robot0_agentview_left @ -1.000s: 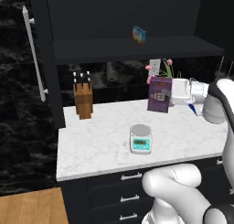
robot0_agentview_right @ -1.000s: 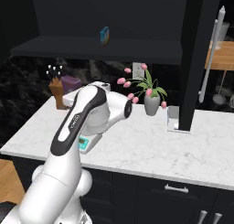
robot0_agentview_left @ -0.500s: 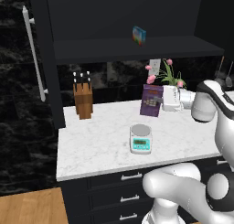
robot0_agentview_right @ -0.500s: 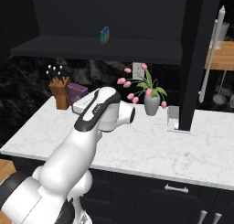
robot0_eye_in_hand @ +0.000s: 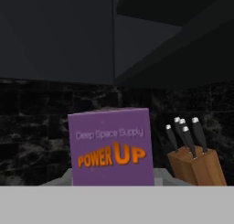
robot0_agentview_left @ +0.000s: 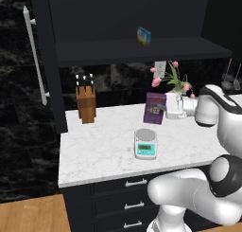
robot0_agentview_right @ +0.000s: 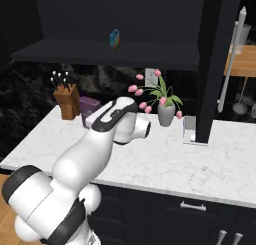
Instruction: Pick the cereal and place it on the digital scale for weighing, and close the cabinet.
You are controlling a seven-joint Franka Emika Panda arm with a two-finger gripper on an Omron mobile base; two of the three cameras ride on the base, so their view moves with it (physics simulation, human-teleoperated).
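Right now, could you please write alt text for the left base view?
The tool holds the purple cereal upright above a marble counter, behind the scale. A knife block stands to the left, under the open cabinet.

From my seat, the low teal-and-white digital scale point(robot0_agentview_left: 145, 144) sits on the white marble desk point(robot0_agentview_left: 94, 150), toward its near edge. Beyond it and slightly to the right, the tall purple cardboard cereal box point(robot0_agentview_left: 155, 108) is upright, clamped in my pincer point(robot0_agentview_left: 165, 109). The wooden knife block point(robot0_agentview_left: 85, 99) stands far left by the back wall. The grey vase of pink flowers point(robot0_agentview_left: 176, 86) is behind the cereal. Above, a small light-blue box point(robot0_agentview_left: 143, 36) rests on the shelf inside the black wall cabinet point(robot0_agentview_left: 45, 60).
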